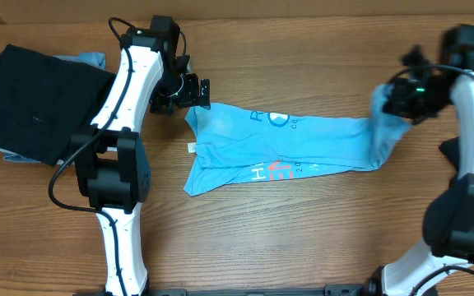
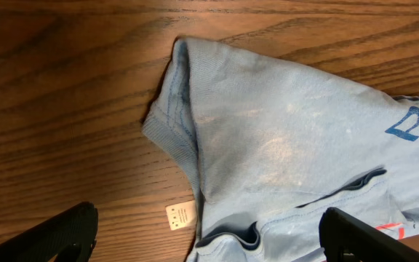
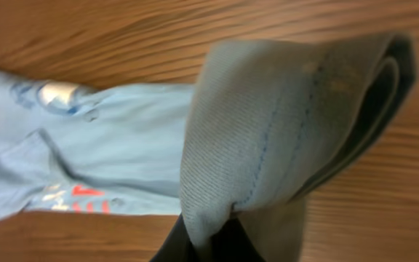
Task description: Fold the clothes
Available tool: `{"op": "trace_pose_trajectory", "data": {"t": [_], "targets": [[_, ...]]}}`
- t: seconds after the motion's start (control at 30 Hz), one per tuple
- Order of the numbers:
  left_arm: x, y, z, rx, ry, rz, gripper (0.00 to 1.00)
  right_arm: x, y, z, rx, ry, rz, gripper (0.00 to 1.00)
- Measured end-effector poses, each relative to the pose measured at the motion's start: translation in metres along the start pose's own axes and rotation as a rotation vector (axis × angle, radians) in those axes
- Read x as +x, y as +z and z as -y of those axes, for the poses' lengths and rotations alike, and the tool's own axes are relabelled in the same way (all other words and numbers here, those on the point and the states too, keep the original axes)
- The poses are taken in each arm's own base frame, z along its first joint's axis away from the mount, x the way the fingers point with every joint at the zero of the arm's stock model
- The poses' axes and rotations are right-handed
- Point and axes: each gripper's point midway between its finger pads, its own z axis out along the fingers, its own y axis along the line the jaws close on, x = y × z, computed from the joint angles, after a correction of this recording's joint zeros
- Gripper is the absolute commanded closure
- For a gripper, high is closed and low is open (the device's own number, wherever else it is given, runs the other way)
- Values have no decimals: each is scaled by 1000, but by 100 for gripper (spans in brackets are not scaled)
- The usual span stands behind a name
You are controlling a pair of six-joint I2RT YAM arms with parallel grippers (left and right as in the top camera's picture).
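Note:
A light blue T-shirt (image 1: 278, 144) with white print and red-and-white lettering lies folded lengthwise across the middle of the table. My left gripper (image 1: 196, 92) is open just above its left, collar end; in the left wrist view the collar (image 2: 173, 124) and a white tag (image 2: 181, 215) lie between the spread fingers. My right gripper (image 1: 393, 103) is shut on the shirt's right end and holds it lifted; in the right wrist view the pinched fold of fabric (image 3: 282, 109) fills the middle and right of the frame. A black garment (image 1: 35, 103) lies folded at far left.
A bit of light blue or grey cloth (image 1: 93, 60) shows from under the black garment at the far left. Bare wooden tabletop (image 1: 286, 230) lies in front of the shirt. Both arm bases stand at the near edge.

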Motion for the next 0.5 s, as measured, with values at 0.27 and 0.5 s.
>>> {"op": "trace_pose_trajectory", "data": {"t": [0.27,0.5], "targets": [[0,0,0,0,0,0,0,10,56,-93,-39,-230,-37,91],[0,0,0,1,0,1,0,40,101,-119,-58,-310,-86,90]]}}
